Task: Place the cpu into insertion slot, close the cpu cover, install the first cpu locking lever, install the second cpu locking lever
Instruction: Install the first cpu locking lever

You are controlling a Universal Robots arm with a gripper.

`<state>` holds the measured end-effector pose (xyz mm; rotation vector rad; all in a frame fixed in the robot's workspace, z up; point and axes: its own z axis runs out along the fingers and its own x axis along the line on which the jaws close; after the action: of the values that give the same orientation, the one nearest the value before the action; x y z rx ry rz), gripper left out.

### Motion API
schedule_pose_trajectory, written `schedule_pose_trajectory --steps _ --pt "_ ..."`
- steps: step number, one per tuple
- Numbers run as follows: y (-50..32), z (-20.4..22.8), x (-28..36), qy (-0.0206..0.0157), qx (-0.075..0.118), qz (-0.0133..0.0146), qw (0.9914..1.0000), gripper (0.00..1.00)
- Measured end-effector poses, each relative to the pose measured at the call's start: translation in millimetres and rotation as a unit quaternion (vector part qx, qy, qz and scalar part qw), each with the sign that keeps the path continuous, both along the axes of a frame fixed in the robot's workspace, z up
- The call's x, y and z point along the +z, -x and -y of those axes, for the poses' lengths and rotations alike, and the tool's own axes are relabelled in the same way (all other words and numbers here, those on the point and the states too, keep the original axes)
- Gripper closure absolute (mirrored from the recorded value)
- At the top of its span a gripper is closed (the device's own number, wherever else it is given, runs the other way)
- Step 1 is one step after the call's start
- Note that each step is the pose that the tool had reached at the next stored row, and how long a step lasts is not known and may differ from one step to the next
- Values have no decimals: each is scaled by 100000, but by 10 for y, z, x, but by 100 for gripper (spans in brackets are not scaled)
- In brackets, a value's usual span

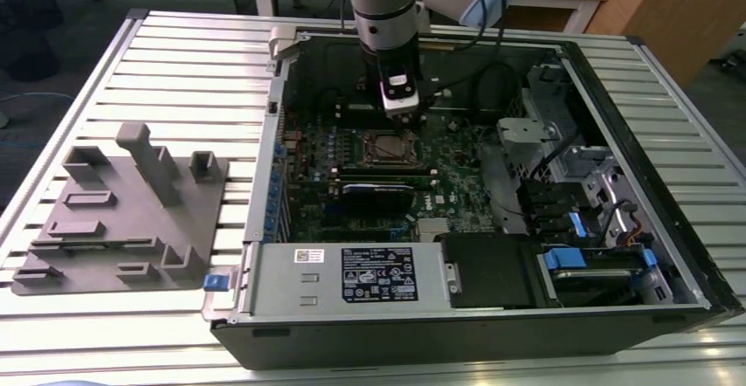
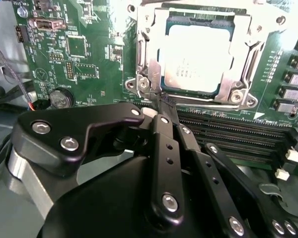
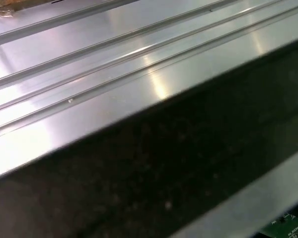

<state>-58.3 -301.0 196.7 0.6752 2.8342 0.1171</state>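
In the exterior view my gripper [image 1: 403, 117] hangs inside the open computer case, just behind the insertion slot [image 1: 385, 148] on the green board [image 1: 466, 176]. In the second wrist view the cpu [image 2: 196, 54] lies flat in the slot with its silvery top showing. The silver cpu cover [image 2: 148, 49] is folded down around it. My black fingers [image 2: 161, 134] are shut together, and their tips [image 2: 164, 102] rest at the socket's edge next to a corner screw [image 2: 143, 84]. A thin metal lever [image 2: 213, 102] runs along that edge.
A grey holder block [image 1: 122, 216] sits on the ribbed table at the exterior view's left. Inside the case are a black card [image 1: 376, 196], a power supply box [image 1: 362, 272] and drive bays with blue tabs [image 1: 571, 255]. Long black slots [image 2: 228, 134] lie beside my fingers.
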Motion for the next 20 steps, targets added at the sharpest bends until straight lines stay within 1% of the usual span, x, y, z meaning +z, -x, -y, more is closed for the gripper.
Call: schedule_pose_trajectory --steps 5,8,13,20 --pt "1 1 -11 841 -3 152 99996 89" --pt "1 1 -22 1056 -3 202 99994 89" --pt "0 -1 -25 1072 -6 224 99994 89" --pt "-33 -16 -26 1076 0 230 99994 89"
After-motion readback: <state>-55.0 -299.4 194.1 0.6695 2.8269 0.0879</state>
